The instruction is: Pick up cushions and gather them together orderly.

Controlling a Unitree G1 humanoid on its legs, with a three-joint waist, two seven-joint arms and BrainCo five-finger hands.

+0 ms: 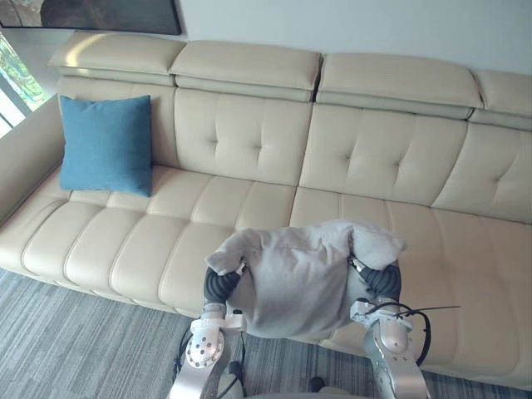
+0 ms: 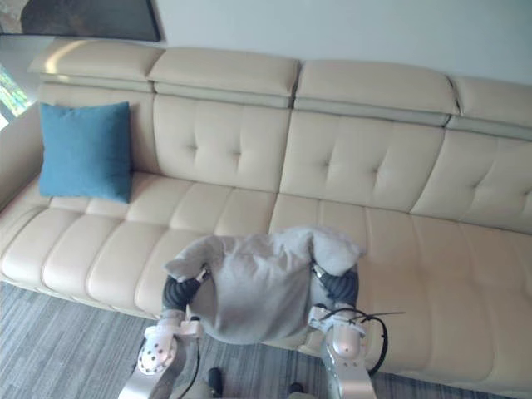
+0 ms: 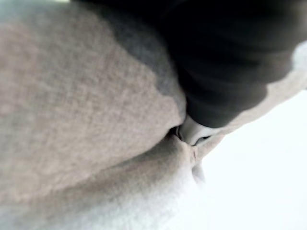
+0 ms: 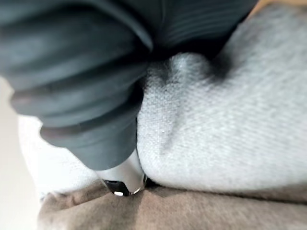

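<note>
A grey cushion (image 1: 291,274) hangs in front of me over the sofa's front edge, held at its two upper corners. My left hand (image 1: 220,283) grips the left corner and my right hand (image 1: 378,278) the right one, and the fabric bunches up at both. In the left wrist view a finger (image 3: 192,132) digs into a fold of the grey cushion (image 3: 86,96). The right wrist view likewise has a dark-tipped finger (image 4: 120,177) pinched into the cloth (image 4: 230,120). A blue cushion (image 1: 106,143) leans upright against the backrest at the sofa's far left.
The long cream leather sofa (image 1: 249,141) spans the view, with bare seats between the blue cushion and me and more to the right. Grey carpet (image 1: 75,341) lies in front of it. A dark framed picture (image 1: 100,12) hangs above, and a window (image 1: 10,91) is at left.
</note>
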